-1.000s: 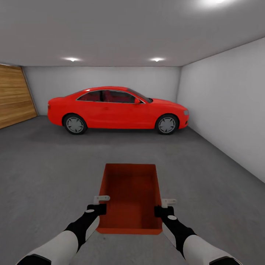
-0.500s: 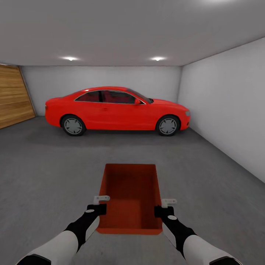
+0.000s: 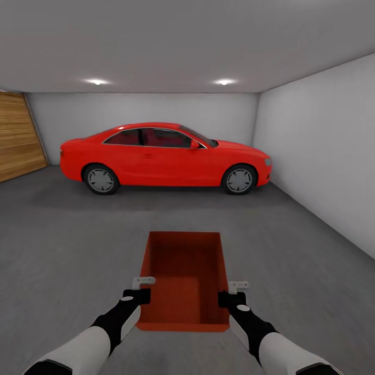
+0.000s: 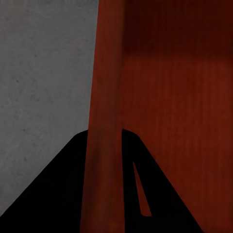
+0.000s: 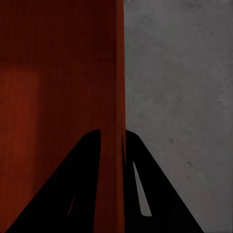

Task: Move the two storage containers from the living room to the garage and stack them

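One container (image 3: 185, 278), orange-red, lidless, empty, is held level above the grey floor (image 3: 62, 234), well short of the red car (image 3: 164, 156). Its left wall is pinched between the jaws of the left gripper (image 3: 141, 289), its right wall between those of the right gripper (image 3: 233, 292); both are closed onto the thin walls near the hither end. For set-down, an even lowering by both arms is advised, the base kept flat, release withheld until floor contact is felt.

Head view forward, wrist views close, sharing container (image 3: 184, 276)
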